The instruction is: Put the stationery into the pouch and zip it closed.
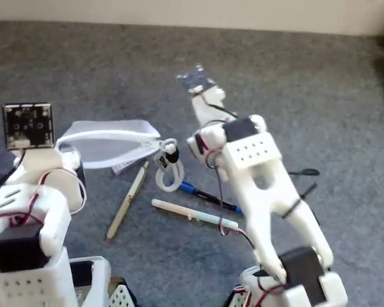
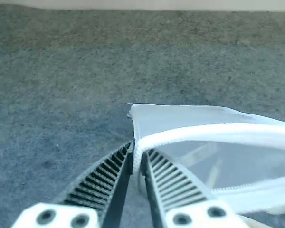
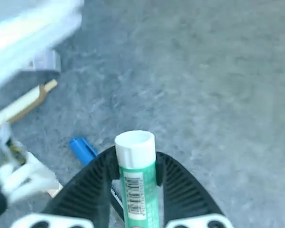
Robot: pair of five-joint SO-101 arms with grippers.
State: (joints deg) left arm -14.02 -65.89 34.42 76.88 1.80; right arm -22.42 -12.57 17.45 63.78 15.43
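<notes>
Pouch (image 1: 105, 144), one, mouth open, at 9 o'clock on grey carpet (image 1: 320, 96), rim pinched tight by left gripper (image 2: 137, 159); right gripper (image 3: 136, 156) clamps one glue stick (image 3: 135, 142); three loose at pouch's 4 o'clock: tan pen (image 1: 128, 201), white pen (image 1: 192, 214), blue pen (image 1: 208, 195).

Pens (image 1: 193, 213) beside pouch (image 1: 105, 146), on carpet (image 1: 320, 96)

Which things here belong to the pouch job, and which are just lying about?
Job things:
- pouch, rim pinched by the left gripper
- glue stick, held in the right gripper
- tan pen
- white pen
- blue-capped pen

Not job things:
- thin black wire on the right arm
</notes>
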